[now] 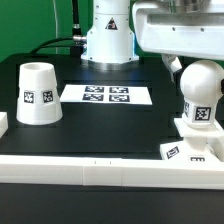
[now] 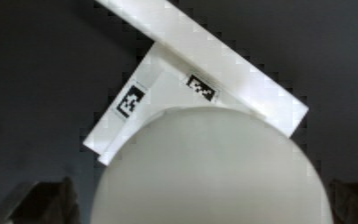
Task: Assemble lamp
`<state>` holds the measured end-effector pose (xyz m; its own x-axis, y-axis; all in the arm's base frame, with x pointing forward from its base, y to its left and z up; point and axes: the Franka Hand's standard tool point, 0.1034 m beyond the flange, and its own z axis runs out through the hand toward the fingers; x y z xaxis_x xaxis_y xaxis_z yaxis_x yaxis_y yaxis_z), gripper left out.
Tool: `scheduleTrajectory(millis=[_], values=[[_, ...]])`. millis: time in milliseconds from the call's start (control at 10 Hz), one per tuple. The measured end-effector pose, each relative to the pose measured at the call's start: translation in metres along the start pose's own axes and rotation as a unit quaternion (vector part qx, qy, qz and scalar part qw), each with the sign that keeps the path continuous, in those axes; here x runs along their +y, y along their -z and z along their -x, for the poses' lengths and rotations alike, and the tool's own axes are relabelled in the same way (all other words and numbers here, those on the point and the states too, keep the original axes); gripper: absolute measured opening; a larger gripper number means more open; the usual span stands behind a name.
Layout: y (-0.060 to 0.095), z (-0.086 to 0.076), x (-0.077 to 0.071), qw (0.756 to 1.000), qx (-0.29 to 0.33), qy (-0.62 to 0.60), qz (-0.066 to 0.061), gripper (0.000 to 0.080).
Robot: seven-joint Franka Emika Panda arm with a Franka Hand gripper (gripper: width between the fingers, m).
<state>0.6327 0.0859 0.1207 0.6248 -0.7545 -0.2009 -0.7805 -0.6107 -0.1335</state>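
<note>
Judging near things first, a long white rail (image 1: 100,166) runs across the bottom of the exterior view, a stiff fence along the desk's front edge. Just behind it, at lower right, lies the lamp's flat square base (image 1: 185,152), and the bulb (image 1: 200,95) stands upright on it. The bulb looks like a light, hard shell, smooth and rounded, so probably slippery. Its widest girth, pinched from two opposite sides, seems the safest hold, since the crown would likely slide out. The claw (image 1: 178,62) hangs at upper right, close by the bulb's top. The wrist view is mostly filled by the dome, and the jaws stand wide open, though I cannot tell whether they touch it. At middle left the shade (image 1: 38,95) sits wide end down, well apart, probably light and easily tipped. Beyond, the marker board (image 1: 107,96) lies flat on the dark desk (image 1: 120,125). Farthest, the arm's white pedestal (image 1: 108,40) rises before a green backdrop (image 1: 30,25).
</note>
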Motion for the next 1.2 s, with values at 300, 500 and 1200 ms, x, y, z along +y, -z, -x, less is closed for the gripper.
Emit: scheduleTrajectory(millis=[300, 500, 1200], values=[[0.0034, 0.0005, 0.0051, 0.978, 0.015, 0.201, 0.049, 0.0698], [0.0036, 0.0042, -0.0005, 0.954, 0.026, 0.293, 0.064, 0.0698], [0.0009, 0.0056, -0.0011, 0.833, 0.014, 0.548, 0.083, 0.0698]])
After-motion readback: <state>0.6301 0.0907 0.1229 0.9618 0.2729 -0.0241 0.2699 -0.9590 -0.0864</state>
